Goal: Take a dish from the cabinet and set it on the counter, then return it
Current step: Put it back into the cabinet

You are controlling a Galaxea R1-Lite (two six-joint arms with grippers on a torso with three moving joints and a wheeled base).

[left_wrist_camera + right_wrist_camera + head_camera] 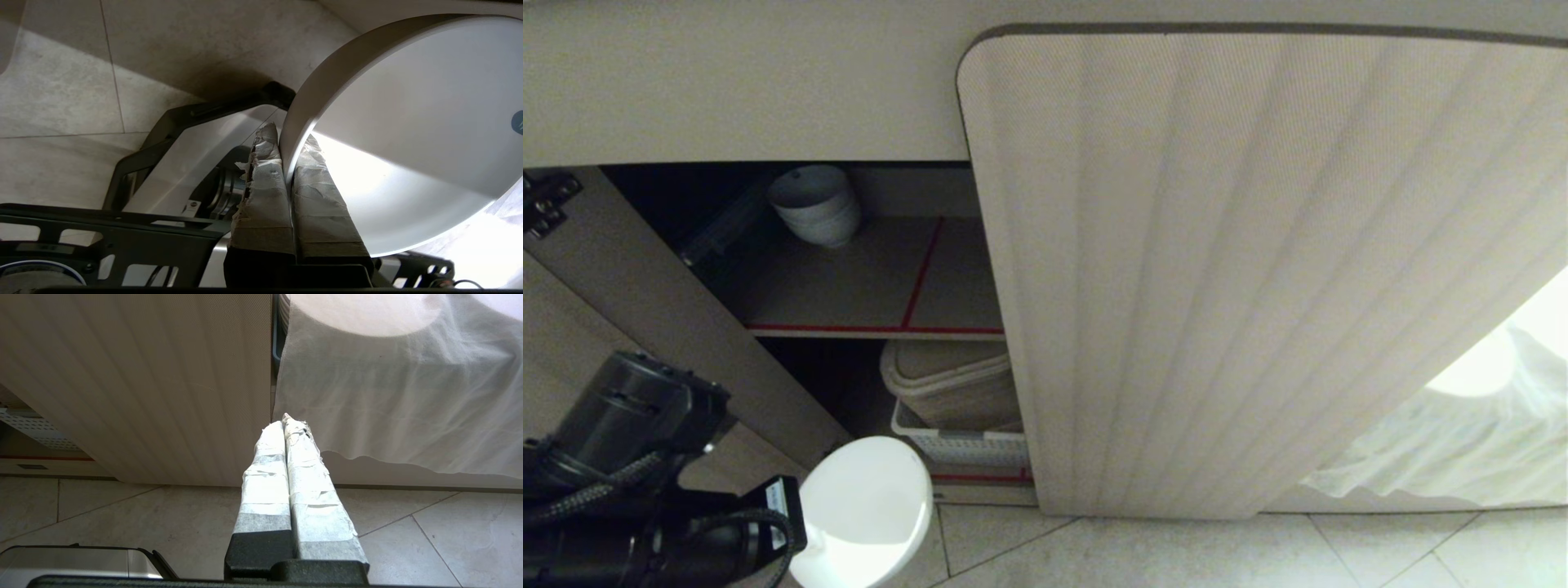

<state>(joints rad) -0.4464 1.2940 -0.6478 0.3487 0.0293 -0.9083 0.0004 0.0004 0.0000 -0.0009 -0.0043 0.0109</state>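
Note:
The dish (866,506) is a white glossy bowl held low in front of the open cabinet (1258,269), above the floor at the lower left of the head view. My left gripper (807,535) is shut on its rim. In the left wrist view the dish (408,143) fills the right half of the frame, and the left gripper (288,139) has one taped finger inside the rim and one outside. My right gripper (288,422) is shut and empty, parked facing the closed fluted door. The counter's top is out of view.
A stack of white bowls (815,204) stands at the back of the red-edged upper shelf (849,286). Below it a beige lidded box (952,384) sits in a white basket (964,445). The open door (645,302) slants at the left. A white cloth (1462,441) hangs at the right.

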